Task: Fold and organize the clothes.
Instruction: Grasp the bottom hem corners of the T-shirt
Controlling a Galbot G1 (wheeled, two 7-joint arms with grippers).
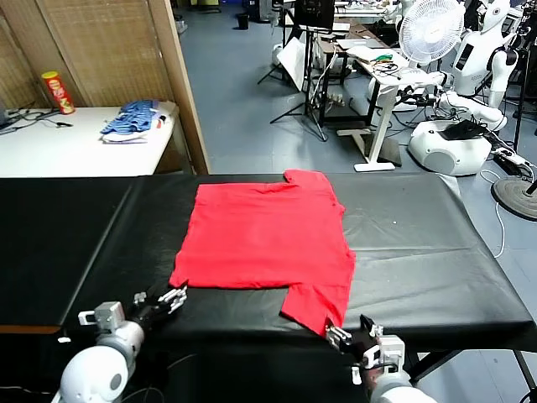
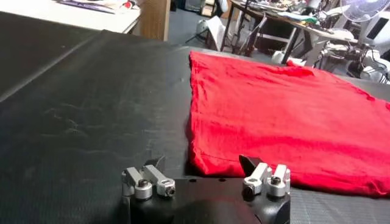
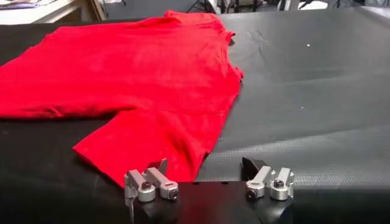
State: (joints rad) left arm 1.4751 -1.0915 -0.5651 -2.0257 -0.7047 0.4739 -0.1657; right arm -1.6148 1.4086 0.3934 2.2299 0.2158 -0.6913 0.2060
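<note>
The clothes are one red short-sleeved T-shirt [image 1: 264,239], spread flat on the black table [image 1: 419,252] with one sleeve toward the far edge and the other toward the near edge. My left gripper [image 1: 172,296] is open at the near edge, just short of the shirt's near left corner [image 2: 207,159]. In the left wrist view the left gripper [image 2: 203,163] has that hem corner right in front of it. My right gripper [image 1: 344,334] is open just to the right of the tip of the near sleeve [image 3: 152,143]. In the right wrist view the right gripper [image 3: 205,164] holds nothing.
A white side table [image 1: 50,143] at the back left carries a blue-and-white pile of clothes [image 1: 134,120] and a red chips can [image 1: 58,91]. A wooden partition [image 1: 180,84] stands behind it. Desks, a fan [image 1: 430,29] and other robots [image 1: 453,126] fill the room beyond.
</note>
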